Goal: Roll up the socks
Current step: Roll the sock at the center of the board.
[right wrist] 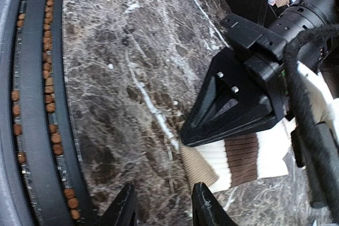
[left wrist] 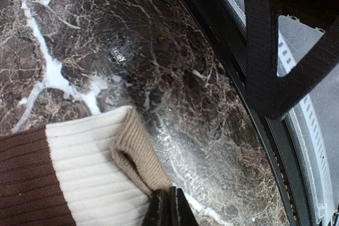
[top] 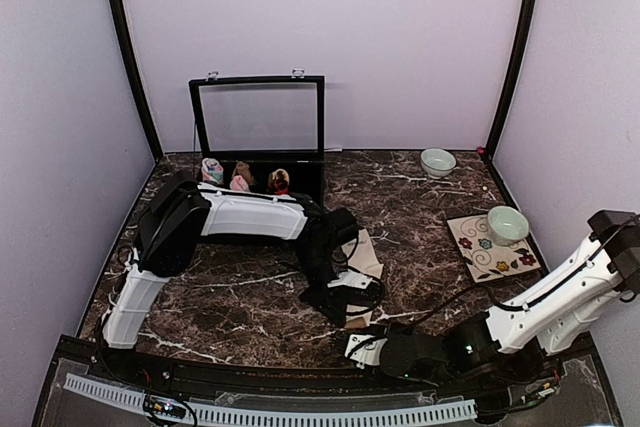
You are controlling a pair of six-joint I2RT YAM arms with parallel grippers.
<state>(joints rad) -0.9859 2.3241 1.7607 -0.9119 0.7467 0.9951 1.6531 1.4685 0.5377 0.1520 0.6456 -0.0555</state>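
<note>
The left fingers [left wrist: 159, 210] are pressed shut, tips on the tan cuff of the cream sock [left wrist: 85, 168], which lies near the middle of the table's [right wrist: 116, 51] front edge. The right fingers [right wrist: 124, 207] stand narrowly apart, empty, just beside that cuff.

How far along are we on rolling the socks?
Done: rolled bundles sit in the back box. In hand: left gripper, jaws shut, pinches the tan end of the flat cream sock; right gripper hovers open nearby. Left: the whole roll, no turn made yet.
</note>
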